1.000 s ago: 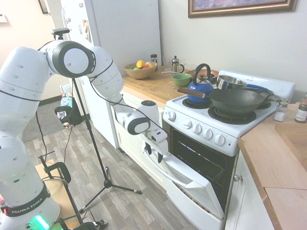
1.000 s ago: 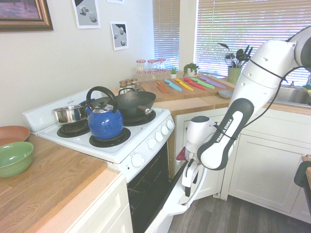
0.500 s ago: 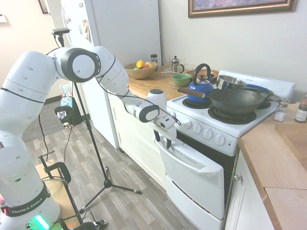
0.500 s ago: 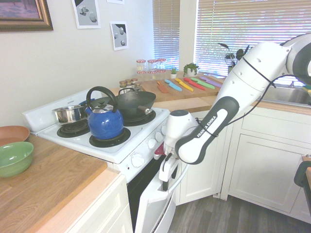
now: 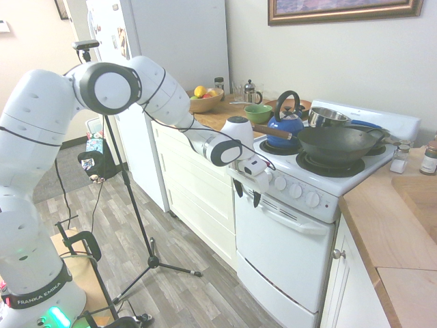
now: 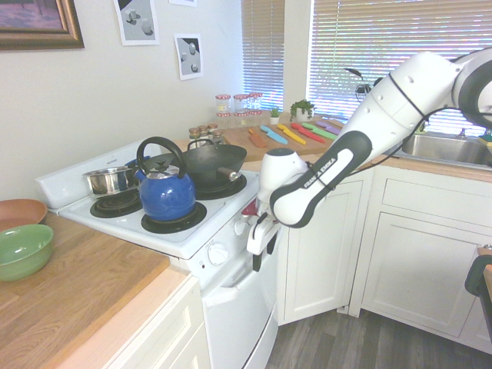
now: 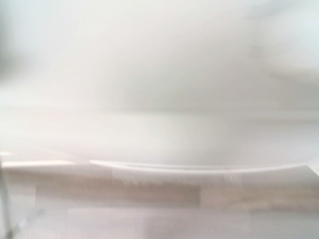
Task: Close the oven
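White on white here: the gripper (image 5: 247,193) hangs fingers-down at the upper corner of the oven door (image 5: 283,242), on the cabinet side, right at the end of the door's bar handle (image 5: 290,217). Dark fingertips (image 5: 255,198) show in the first exterior view, and they are spread, not pinched on the bar.

Now the surroundings. The oven (image 6: 231,261) stands between the wooden counters, and its door looks upright, flush or very nearly flush with the front, no dark cavity showing in either wide view. The handle's long axis runs level across the door, away from the gripper toward the far counter. The knobs (image 5: 295,190) sit level with the gripper.

So the door lies directly ahead of the fingers, inward toward the range. By my judgement any last push goes straight in; the task looks all but done. The wrist view is a pale blur, of no help.
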You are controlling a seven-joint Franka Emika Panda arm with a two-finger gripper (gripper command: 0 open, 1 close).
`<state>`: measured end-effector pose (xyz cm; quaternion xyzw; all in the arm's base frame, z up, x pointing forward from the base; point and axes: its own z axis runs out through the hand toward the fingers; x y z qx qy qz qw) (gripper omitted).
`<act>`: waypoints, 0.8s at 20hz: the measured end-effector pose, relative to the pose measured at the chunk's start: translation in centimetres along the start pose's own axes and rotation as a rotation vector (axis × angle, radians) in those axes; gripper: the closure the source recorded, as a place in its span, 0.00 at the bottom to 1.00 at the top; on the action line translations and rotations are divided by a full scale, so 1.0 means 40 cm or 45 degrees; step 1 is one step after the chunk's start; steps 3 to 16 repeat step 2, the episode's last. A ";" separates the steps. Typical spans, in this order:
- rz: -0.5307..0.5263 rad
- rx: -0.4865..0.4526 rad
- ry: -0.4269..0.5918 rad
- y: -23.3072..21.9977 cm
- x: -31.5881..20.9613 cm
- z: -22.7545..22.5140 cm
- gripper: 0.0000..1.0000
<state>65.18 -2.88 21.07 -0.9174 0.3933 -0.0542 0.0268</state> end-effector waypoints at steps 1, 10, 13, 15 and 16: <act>-0.014 -0.018 -0.034 0.032 -0.004 -0.031 0.00; -0.034 -0.031 -0.070 0.060 -0.011 -0.067 0.00; -0.034 -0.031 -0.070 0.060 -0.011 -0.067 0.00; -0.034 -0.031 -0.070 0.060 -0.011 -0.067 0.00; -0.034 -0.031 -0.070 0.060 -0.011 -0.067 0.00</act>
